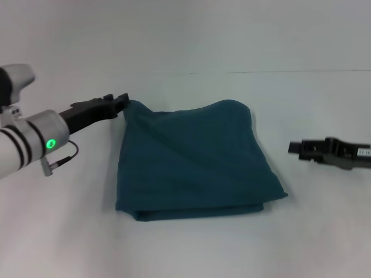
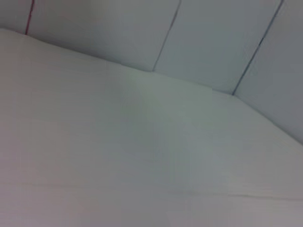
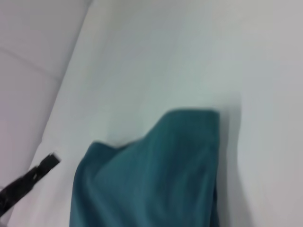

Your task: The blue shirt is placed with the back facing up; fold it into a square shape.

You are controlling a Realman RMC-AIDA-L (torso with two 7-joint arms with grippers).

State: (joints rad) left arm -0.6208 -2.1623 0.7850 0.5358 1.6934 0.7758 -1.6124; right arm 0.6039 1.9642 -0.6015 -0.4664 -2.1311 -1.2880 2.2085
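Fabric lay folded on our white table as our left gripper hovered beside the far left corner of the blue shirt, its fingers slightly open and holding no cloth, while diagonal creases ran from that corner down across the upper layer. We judged the gripper was there to square up or lay down that corner, a loose point of a fold that looked nearly complete. Our right gripper moved low over the table well to the right of the garment, apart from it and holding nothing; whether its fingers were parted or closed we could not tell. It appeared to be moving in toward the cloth to take hold of its right corner. The shirt sat at the centre of the table in front of us, doubled into a rough, somewhat trapezoid block, narrower at the far edge and wider at the near one, with stacked layers showing along the near hem. Its upper face was plain dark teal with no lettering in sight, and neither sleeves nor collar could be made out. From the right wrist camera the shirt showed as a soft teal mound, the left gripper reaching in at its edge.
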